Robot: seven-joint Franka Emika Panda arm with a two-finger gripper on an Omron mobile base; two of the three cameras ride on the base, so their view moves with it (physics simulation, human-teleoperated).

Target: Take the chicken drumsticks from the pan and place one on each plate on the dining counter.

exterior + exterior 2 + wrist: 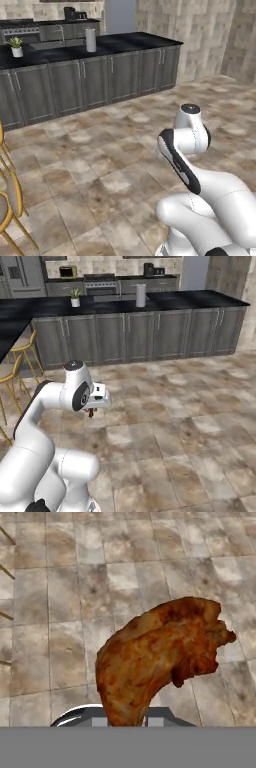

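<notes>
While the arm is folded low over the tiled floor, the gripper hangs just under the white hand in the right base view, with a small orange-brown bit of a chicken drumstick showing between its tips. Seen from the hand camera, the drumstick looms large in front of the lens, its narrow end running down toward the fingers at the bottom edge and its thick, ragged end pointing up and to the right, so the gripper is pinching the drumstick, which is held in the air above the brown and beige tiles. Beyond the arm, a long black counter runs over grey cabinets, carrying a small potted plant and a pale upright cylinder. Yellow chairs stand at the left, beside another dark counter edge.
</notes>
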